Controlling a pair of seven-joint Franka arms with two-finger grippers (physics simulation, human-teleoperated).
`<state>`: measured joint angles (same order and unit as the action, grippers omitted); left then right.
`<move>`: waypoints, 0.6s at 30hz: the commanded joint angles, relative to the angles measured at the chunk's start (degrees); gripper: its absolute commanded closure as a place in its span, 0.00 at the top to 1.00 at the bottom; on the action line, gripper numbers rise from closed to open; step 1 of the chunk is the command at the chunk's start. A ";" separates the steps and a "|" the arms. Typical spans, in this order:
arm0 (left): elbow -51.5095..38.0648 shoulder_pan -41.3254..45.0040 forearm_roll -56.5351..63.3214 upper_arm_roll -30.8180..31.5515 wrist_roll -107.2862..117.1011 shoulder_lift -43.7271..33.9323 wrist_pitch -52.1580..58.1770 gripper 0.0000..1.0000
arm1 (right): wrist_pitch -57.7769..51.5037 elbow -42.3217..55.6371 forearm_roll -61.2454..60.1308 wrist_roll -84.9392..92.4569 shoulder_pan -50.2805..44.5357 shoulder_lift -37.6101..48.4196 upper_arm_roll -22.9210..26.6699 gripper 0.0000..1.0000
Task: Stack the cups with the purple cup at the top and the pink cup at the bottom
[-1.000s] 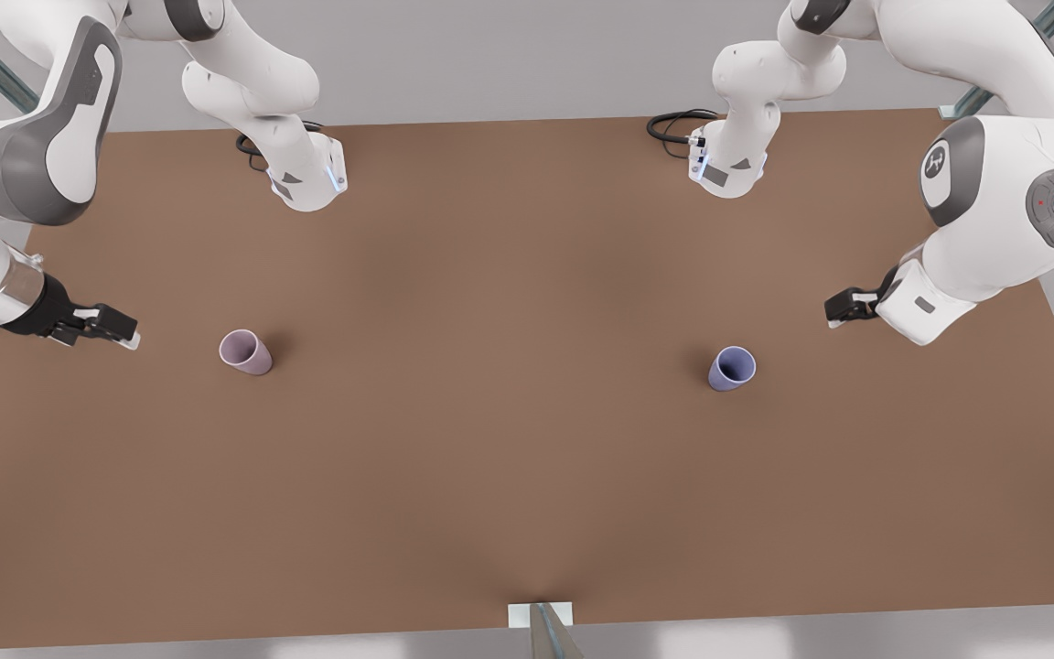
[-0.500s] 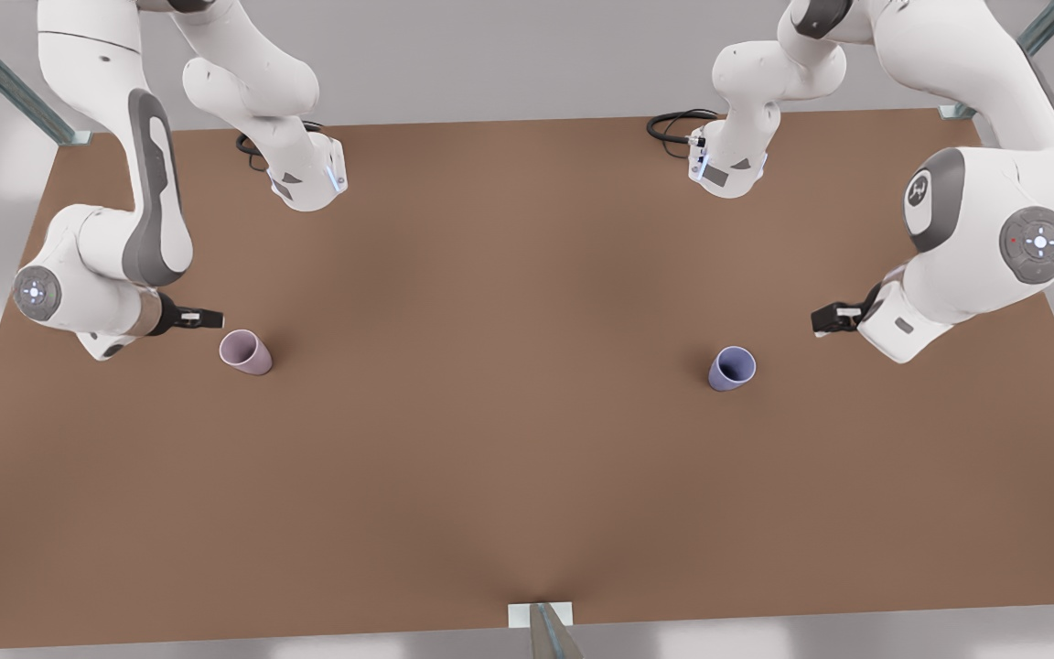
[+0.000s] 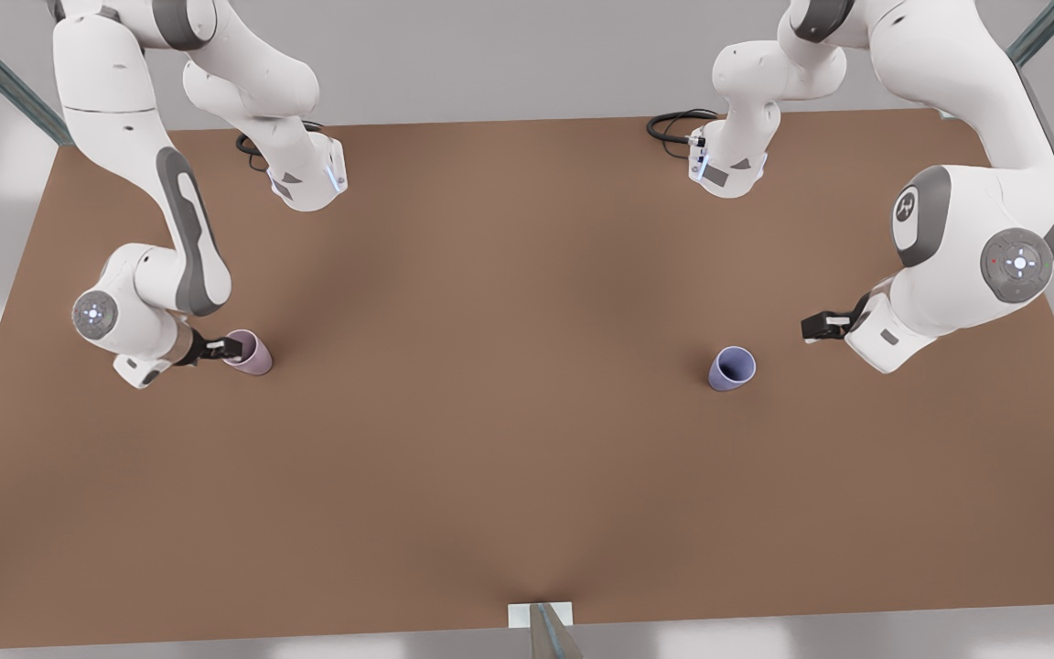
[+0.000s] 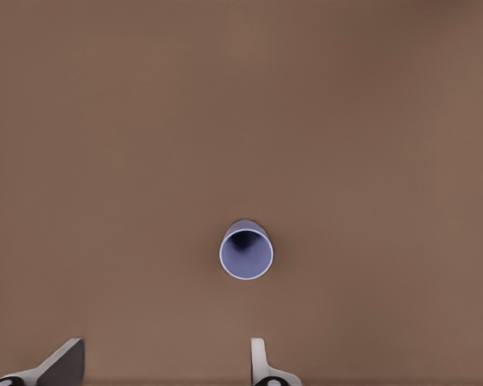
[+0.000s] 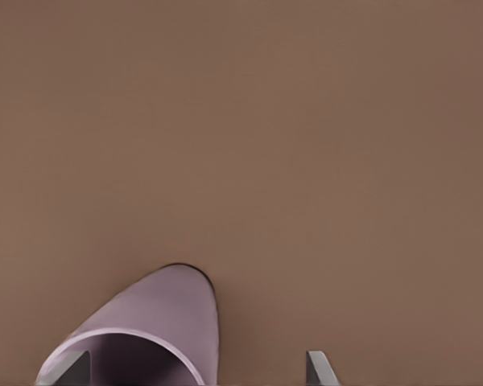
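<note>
Holding my right gripper (image 3: pixel 232 348) spread wide at the pink cup (image 3: pixel 250 352), I have one finger over its mouth and the other outside its wall, gripping nothing. The cup stands upright on the table (image 3: pixel 509 366). My left gripper (image 3: pixel 812 327), wide open and empty, hovers near the purple cup (image 3: pixel 732 368), well apart from the pink one.

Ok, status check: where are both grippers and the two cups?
Right gripper open, one finger inside pink cup rim. Left gripper open, off purple cup. Cups upright, far apart on table. Nothing between them.
</note>
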<state>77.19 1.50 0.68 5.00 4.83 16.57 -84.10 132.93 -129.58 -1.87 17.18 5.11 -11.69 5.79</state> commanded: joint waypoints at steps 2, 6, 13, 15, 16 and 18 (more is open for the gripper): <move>-0.03 0.00 0.02 0.01 -0.26 -0.05 0.16 1.00 | 5.06 -1.20 -0.07 8.93 0.34 -1.31 0.09 0.99; -0.03 0.00 0.03 0.01 -0.26 -0.14 0.16 1.00 | 5.49 -2.70 -0.07 9.02 0.51 -1.22 0.01 0.94; -0.03 0.09 0.03 0.01 -0.26 0.04 0.16 1.00 | 8.04 -5.51 -0.07 10.07 0.60 -1.84 0.18 0.74; -0.03 0.09 0.03 0.01 -0.26 -0.05 0.25 1.00 | 8.04 -5.51 -0.07 9.98 0.51 -1.84 0.18 0.57; 0.06 0.09 0.03 0.01 -0.26 0.04 0.34 1.00 | 7.96 -5.51 -0.07 9.98 0.51 -1.84 0.09 0.51; -0.03 0.09 -0.06 0.01 -0.26 -0.05 0.25 1.00 | 7.69 -5.51 -0.07 9.98 0.34 -1.75 0.09 0.35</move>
<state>77.21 1.58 0.65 5.00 4.67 16.61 -83.91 139.84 -135.10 -1.95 23.22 5.48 -13.51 5.89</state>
